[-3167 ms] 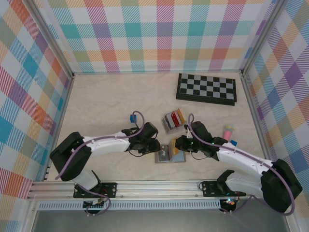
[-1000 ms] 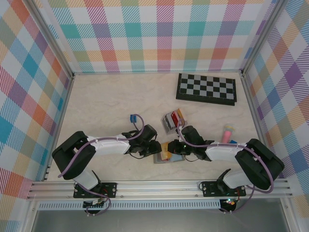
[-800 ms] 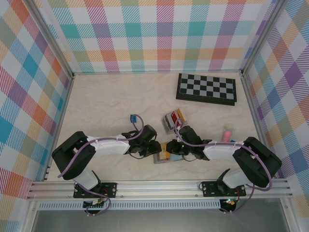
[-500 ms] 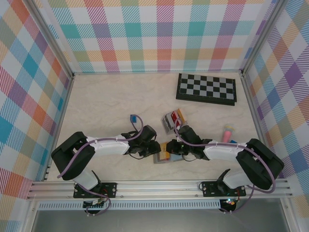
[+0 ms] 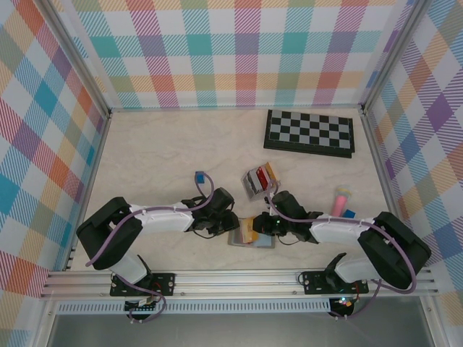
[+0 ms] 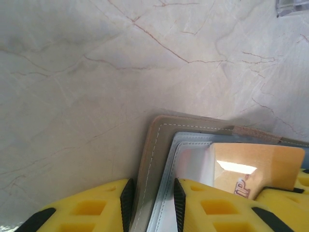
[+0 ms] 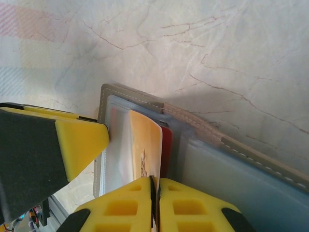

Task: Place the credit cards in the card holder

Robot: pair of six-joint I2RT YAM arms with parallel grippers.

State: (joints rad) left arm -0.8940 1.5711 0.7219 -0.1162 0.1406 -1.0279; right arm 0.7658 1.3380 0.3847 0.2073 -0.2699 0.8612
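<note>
- card holder (image 5: 252,237) flat on the table (image 5: 159,159), right between the left gripper (image 5: 234,221) and right gripper (image 5: 260,225)
- holder's edge sits between the left fingers (image 6: 87,210)
- card (image 7: 145,145) sits between the right fingers (image 7: 125,208), over the open holder
- card rack (image 5: 260,178) just beyond the right gripper, chessboard (image 5: 309,133) further back

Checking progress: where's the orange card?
The orange card sits front centre in the top view, pinched by the right gripper, on the open card holder the left gripper straddles.

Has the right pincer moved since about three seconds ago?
Yes. The right pincer has shifted slightly toward the near rail, away from the card rack.
</note>
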